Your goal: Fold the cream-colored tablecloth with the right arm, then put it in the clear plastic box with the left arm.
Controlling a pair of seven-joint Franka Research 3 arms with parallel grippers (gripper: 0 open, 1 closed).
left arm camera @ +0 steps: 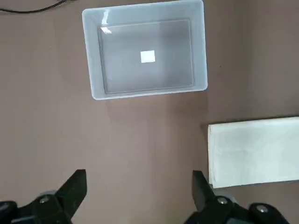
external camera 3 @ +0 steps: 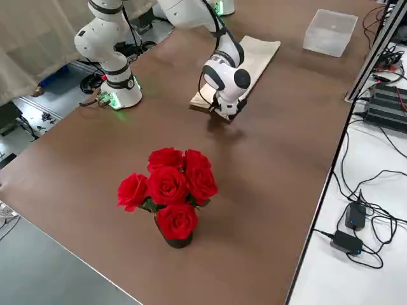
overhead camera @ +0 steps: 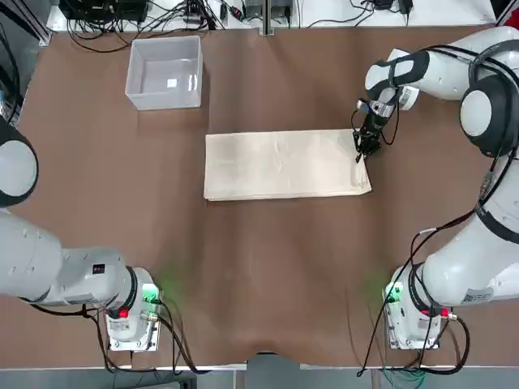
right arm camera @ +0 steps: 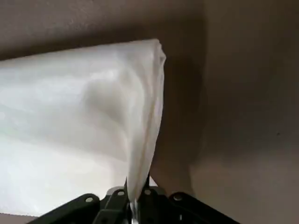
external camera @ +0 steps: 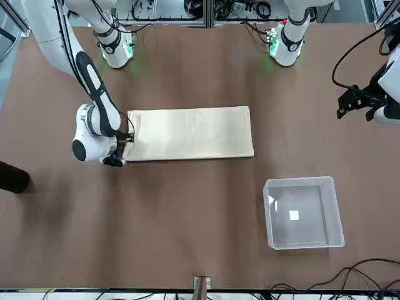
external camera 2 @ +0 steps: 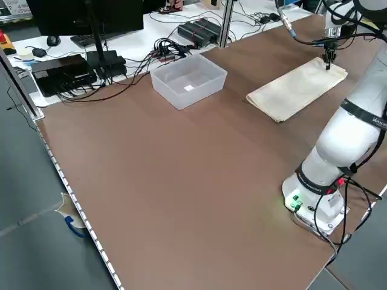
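Looking down from overhead, a cream tablecloth (overhead camera: 285,165) lies as a flat folded rectangle mid-worktop (overhead camera: 268,284), the right gripper (overhead camera: 362,151) at its far right corner. Across the table, a square translucent plastic box (external camera: 303,213) sits well apart from the cloth. On the right wrist, jaws are closed on a pinched ridge of soft fabric. On the left wrist, the left gripper (left arm camera: 139,186) hangs with jaws wide apart.

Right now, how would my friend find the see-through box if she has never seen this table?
Start with the big brown table. In the top view, look toward its far edge on the robot's left side, beyond the folded cream tablecloth. There stands the clear plastic box, alone and empty. It is the only container: a square whitish tub with upright walls, unlike the flat cloth.
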